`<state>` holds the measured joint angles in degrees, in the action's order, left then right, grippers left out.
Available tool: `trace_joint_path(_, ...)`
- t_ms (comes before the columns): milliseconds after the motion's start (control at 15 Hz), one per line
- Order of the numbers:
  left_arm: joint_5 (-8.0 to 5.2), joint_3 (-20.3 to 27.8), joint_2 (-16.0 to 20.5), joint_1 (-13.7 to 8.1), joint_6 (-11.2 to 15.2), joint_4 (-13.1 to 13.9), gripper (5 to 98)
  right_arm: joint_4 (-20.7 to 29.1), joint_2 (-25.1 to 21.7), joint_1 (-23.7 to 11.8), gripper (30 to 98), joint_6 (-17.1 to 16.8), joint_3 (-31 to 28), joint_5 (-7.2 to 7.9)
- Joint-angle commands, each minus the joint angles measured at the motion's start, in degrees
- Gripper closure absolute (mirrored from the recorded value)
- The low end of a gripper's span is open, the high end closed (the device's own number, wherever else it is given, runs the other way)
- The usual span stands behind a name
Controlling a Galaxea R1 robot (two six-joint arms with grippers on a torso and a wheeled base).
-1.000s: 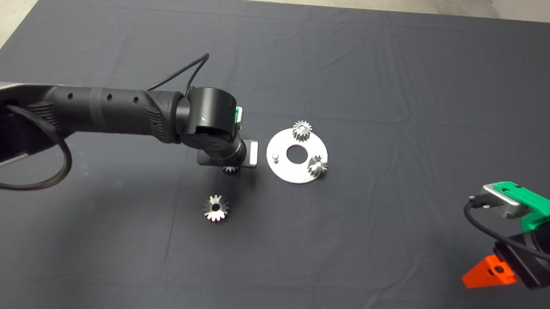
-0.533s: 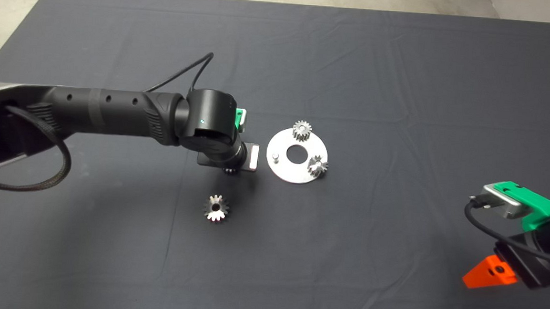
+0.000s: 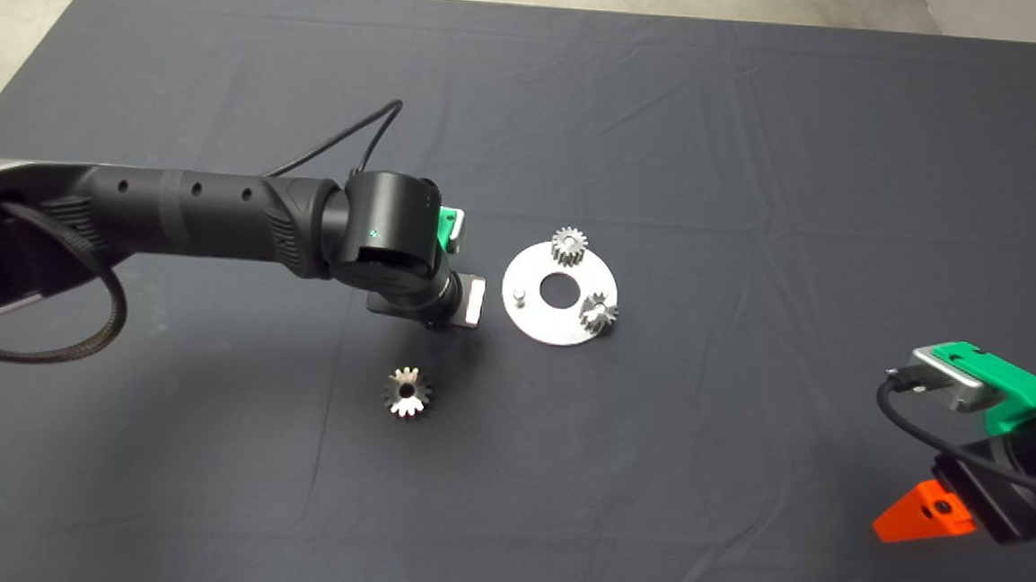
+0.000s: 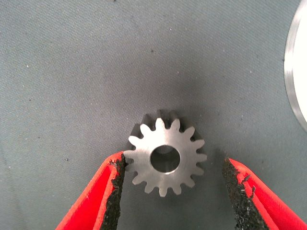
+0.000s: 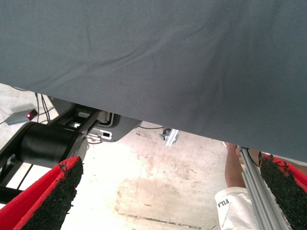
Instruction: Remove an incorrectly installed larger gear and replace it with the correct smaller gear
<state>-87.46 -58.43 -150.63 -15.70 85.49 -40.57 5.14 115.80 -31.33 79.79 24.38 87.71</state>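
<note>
We see the left gripper (image 4: 172, 189) hanging over the smaller gear (image 4: 166, 158), fingers spread to either side, one pad touching a tooth, the other apart. The gear lies flat on the dark mat (image 3: 673, 111), bore axis pointing up, just beside the round metal plate (image 3: 534, 321). The larger gear (image 3: 407, 391) lies flat nearby, bore up too. The right gripper (image 5: 168, 191) waits spread at the mat's lower right edge.

Three small gears (image 3: 568, 244), one larger gear (image 3: 407, 391)
</note>
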Motion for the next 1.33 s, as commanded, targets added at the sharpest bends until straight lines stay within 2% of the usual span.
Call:
trace_joint_path(0,-2.1,0.9,0.22,0.45,-1.27,-0.83,52.9,2.24,-0.43,-1.19,30.7,-0.16,-0.4,5.98)
trace_joint_path(267,-2.11,0.44,0.1,2.16,-1.91,-1.22,52.9,2.24,-0.52,-1.19,30.7,-0.16,-0.4,5.98)
trace_joint_path(800,-2.19,-0.44,0.11,2.16,-1.91,-3.0,52.9,2.24,-0.52,-1.19,30.7,-0.16,-0.4,5.98)
trace_joint_path(1267,-2.19,-3.25,0.05,2.08,-1.82,-4.25,52.9,2.24,-0.52,-1.19,30.7,-0.16,-0.4,5.98)
